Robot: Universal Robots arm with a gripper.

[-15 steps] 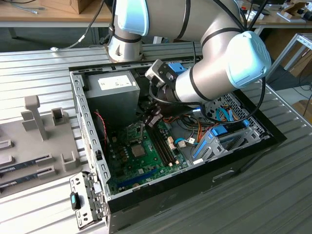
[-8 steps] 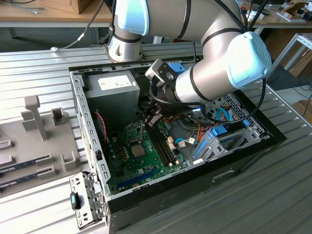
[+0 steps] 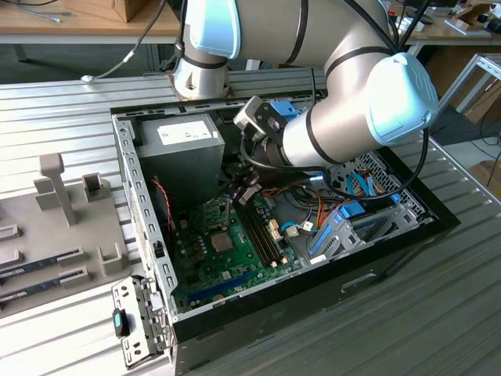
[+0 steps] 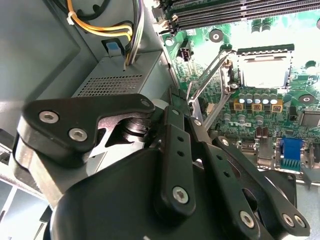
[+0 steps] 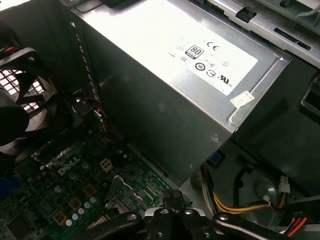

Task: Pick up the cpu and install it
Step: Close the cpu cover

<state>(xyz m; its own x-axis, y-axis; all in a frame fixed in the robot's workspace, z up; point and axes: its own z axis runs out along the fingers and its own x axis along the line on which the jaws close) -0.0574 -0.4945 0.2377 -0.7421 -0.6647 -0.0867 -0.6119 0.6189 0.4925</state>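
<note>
Exterior view: hand (image 3: pixel 244 190), grip state unclear, crowded between power supply (image 3: pixel 186 135) and cables (image 3: pixel 313 205).

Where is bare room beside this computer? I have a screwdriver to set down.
The ribbed metal table on the exterior view's right of the open black computer case is bare. Inside is crowded: grey power-supply box, green motherboard, robot arm.
</note>
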